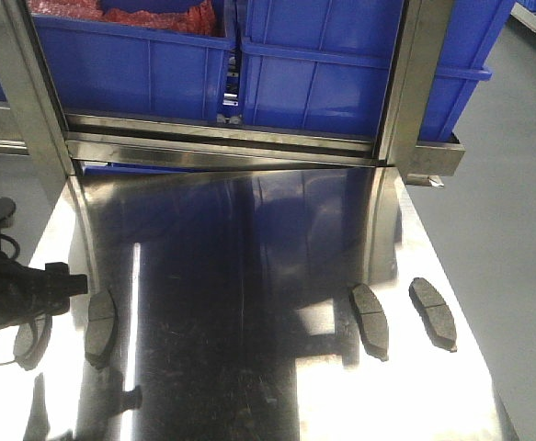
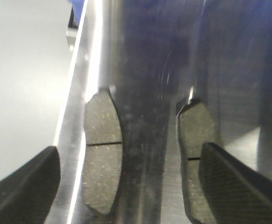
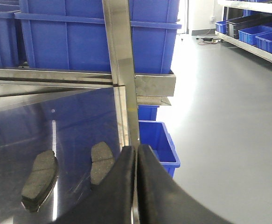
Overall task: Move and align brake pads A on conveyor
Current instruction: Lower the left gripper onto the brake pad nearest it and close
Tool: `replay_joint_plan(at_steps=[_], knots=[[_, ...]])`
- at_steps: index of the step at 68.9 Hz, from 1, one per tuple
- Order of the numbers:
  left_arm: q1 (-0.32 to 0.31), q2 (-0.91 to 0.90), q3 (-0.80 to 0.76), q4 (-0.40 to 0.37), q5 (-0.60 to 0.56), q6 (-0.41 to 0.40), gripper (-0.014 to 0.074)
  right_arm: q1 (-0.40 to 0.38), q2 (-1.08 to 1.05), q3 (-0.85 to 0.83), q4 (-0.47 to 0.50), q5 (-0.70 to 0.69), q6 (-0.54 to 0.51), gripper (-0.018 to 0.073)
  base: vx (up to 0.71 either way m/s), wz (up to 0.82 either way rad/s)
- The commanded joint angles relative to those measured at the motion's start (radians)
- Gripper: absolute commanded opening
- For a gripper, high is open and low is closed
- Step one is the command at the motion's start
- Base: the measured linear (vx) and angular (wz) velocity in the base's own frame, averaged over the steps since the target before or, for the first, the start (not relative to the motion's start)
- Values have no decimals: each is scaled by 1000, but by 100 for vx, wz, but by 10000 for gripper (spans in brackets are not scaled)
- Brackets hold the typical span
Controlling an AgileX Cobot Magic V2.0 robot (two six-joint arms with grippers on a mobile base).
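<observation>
Several brake pads A lie flat on a shiny steel table [image 1: 249,276]. Two are near its right edge [image 1: 370,320] [image 1: 432,312]. One sits at the left [image 1: 100,323], and another, half hidden, lies by the left edge [image 1: 30,342]. My left gripper [image 2: 129,158] hangs open just above the left pair, one pad [image 2: 102,156] between its fingers and the other [image 2: 196,140] partly under the right finger [image 2: 233,186]. My right gripper [image 3: 136,151] is shut with nothing in it, over the table's right edge beside two pads [image 3: 40,177] [image 3: 101,163]. The conveyor is this shiny table.
Blue bins [image 1: 323,64] stand on a steel shelf [image 1: 231,138] behind the table, between two steel uprights [image 1: 415,83]. A blue bin [image 3: 156,140] sits on the grey floor past the table's right edge. The left arm's black body [image 1: 10,289] overhangs the left edge.
</observation>
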Motion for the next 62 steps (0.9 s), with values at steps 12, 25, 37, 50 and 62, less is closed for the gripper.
replay_joint_plan(at_steps=[12,25,37,50,62], knots=[[65,90,-30,13,-47,-35,551,-7,-15,18,-4,-80,-4,-3,0,0],[85,109,-30,12,-93,-33,551,-7,-15,18,-4,-80,-4,-3,0,0],[85,154,-30,14,-131,-27,551,-7,-15,18,-4,-80,-4,-3,0,0],[85,207,-30,14,-164,-27,551,-7,-15,18,-4,-80,-4,-3,0,0],[85,230,-30,14,-178,-27,551,-7,-15,18,-4,-80,-4,-3,0,0]])
